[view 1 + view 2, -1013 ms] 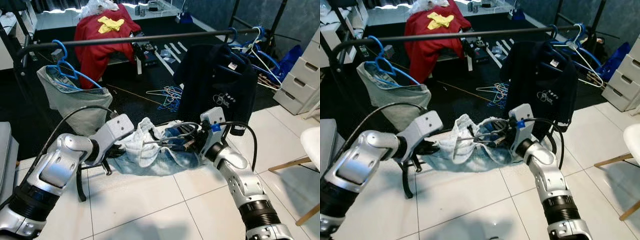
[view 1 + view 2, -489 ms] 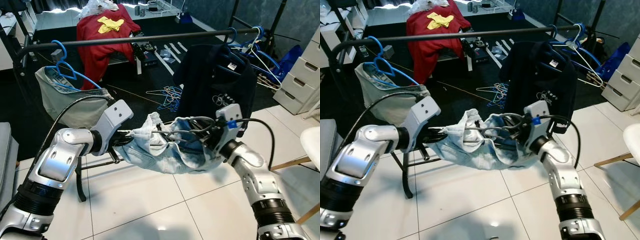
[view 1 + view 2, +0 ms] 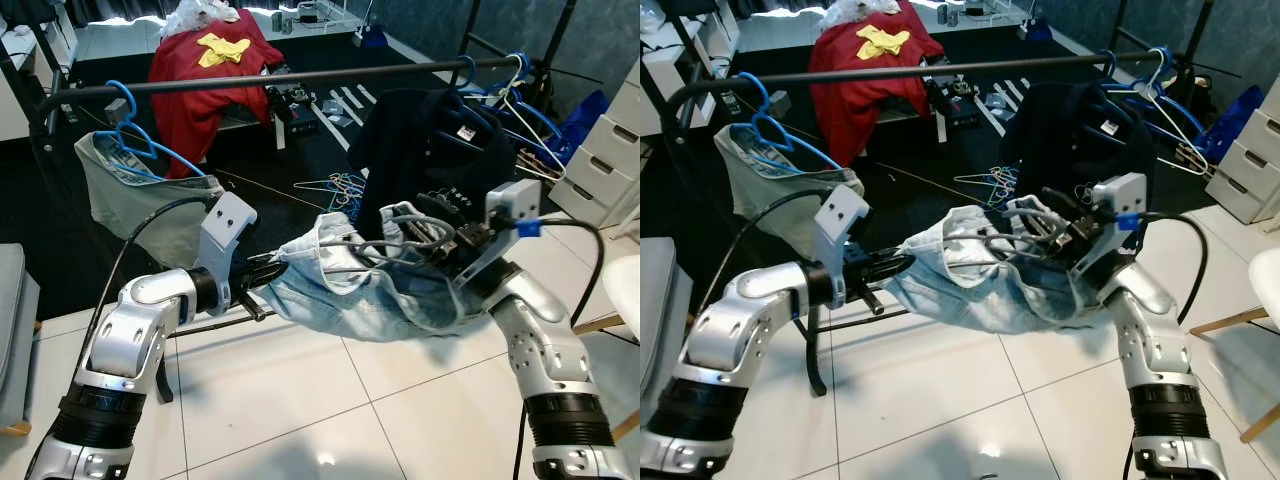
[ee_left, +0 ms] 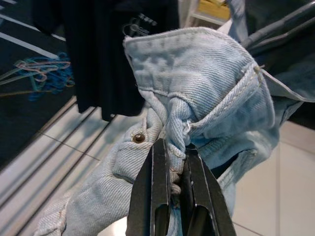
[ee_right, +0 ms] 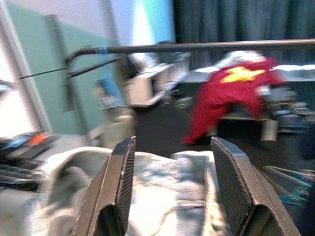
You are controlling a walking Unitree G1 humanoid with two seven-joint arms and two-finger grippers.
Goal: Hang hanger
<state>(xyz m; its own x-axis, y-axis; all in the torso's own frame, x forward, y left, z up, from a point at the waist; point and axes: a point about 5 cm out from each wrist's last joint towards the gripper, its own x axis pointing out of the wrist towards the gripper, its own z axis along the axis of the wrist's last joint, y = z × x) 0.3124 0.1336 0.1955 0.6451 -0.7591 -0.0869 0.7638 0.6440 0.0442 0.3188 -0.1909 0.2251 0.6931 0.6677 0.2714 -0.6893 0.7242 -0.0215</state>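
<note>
A pair of light-blue denim shorts [image 3: 370,295] on a grey wire hanger [image 3: 400,238] hangs stretched between my two grippers, below the black clothes rail [image 3: 300,75]. My left gripper [image 3: 268,270] is shut on the waistband near the metal button [image 4: 139,137], as the left wrist view shows [image 4: 172,147]. My right gripper [image 3: 445,245] is at the hanger's end of the bundle. In the right wrist view its fingers [image 5: 118,187] stand wide apart, with denim [image 5: 167,196] lying between them and the rail [image 5: 197,47] above.
A black shirt [image 3: 430,160] hangs on the rail right behind the denim. Grey shorts [image 3: 130,195] on a blue hanger [image 3: 130,130] hang at the rail's left. Spare hangers [image 3: 510,90] crowd the rail's right end. Loose hangers [image 3: 335,190] lie on the floor; white drawers [image 3: 610,150] stand right.
Both arms have lifted the denim and hanger higher. The right gripper rose and swung right, pulling the bundle up in front of the black shirt.
</note>
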